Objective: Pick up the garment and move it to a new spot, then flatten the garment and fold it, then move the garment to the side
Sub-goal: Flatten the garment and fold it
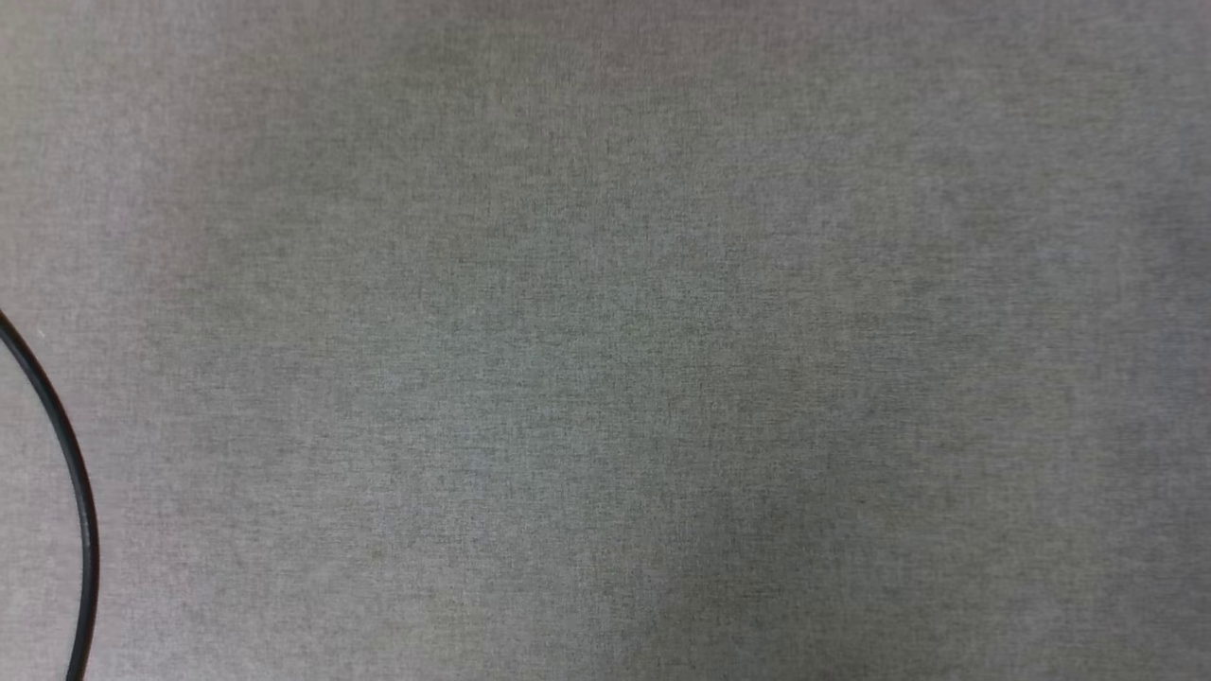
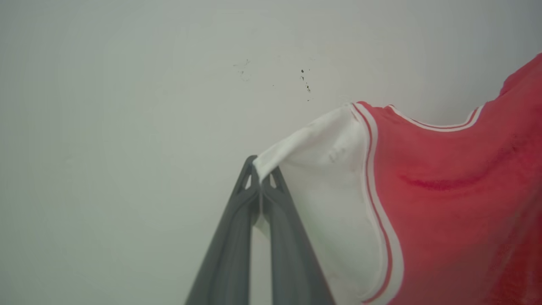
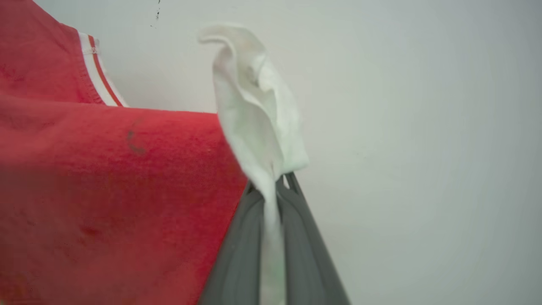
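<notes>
The left claw (image 2: 259,177) gripped a white sleeve of the garment (image 2: 449,199); the right claw (image 3: 273,186) pinched its bunched white cloth, both pointing toward a pale surface (image 2: 127,106).

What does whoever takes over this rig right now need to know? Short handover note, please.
Left gripper: shut on one white sleeve of the garment.
Right gripper: shut on the other white sleeve.
Garment: held up by both sleeves, its red body spanning between the grippers.
Head view: grey surface with a black cable at its left edge.
Done: garment picked up.
Left: lay it at the new spot, flatten, fold, move it aside.
</notes>
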